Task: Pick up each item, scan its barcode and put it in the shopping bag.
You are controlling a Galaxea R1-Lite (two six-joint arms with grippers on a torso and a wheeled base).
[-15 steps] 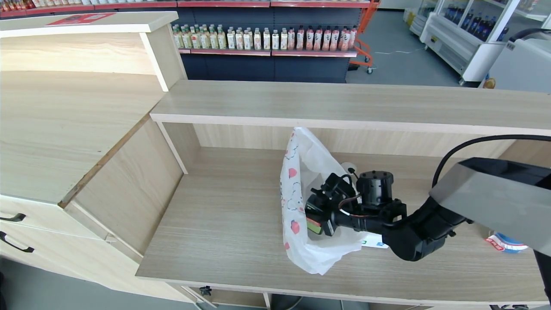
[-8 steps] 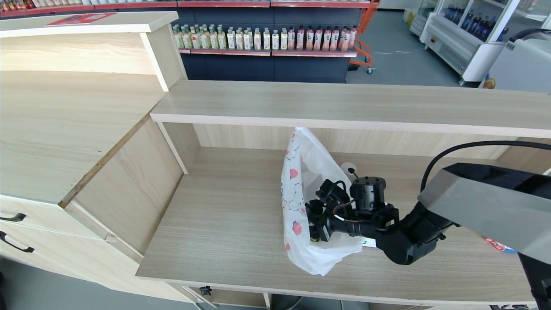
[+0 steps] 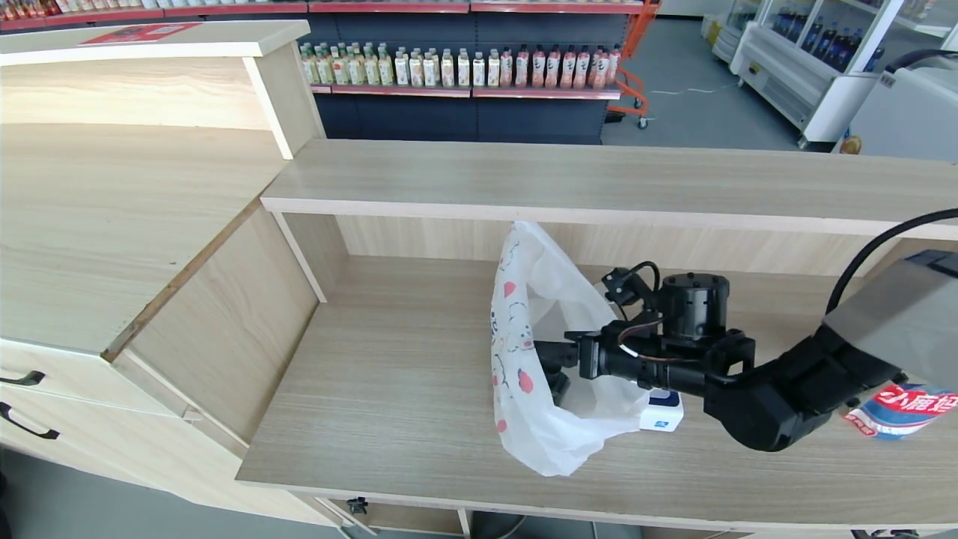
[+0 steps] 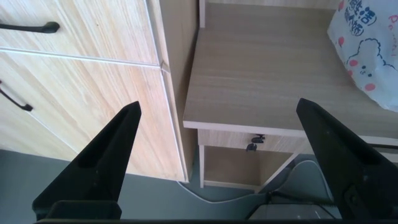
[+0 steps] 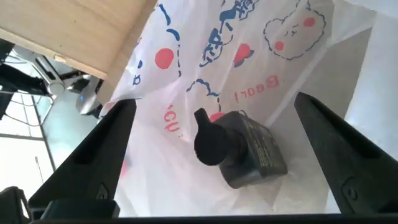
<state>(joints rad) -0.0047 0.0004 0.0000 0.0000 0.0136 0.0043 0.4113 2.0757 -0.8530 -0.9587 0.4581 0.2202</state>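
Right pincer [image 3: 552,367], spread wide and empty, sits at the mouth of the shopping bag [image 3: 524,427], which opens rightward on the bench [image 3: 389,389] for easy reach; a dark item [image 5: 249,152], possibly a bottle, lies inside.

Thin semi-gloss plastic shopping bag [image 3: 516,337] w/ print; matt wood-grain counter [image 3: 389,389]

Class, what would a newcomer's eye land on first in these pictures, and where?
A white cartoon-print shopping bag stands in the middle of the counter, the open right gripper at its mouth. A dark item lies inside. A blue-and-red packet lies farther right.
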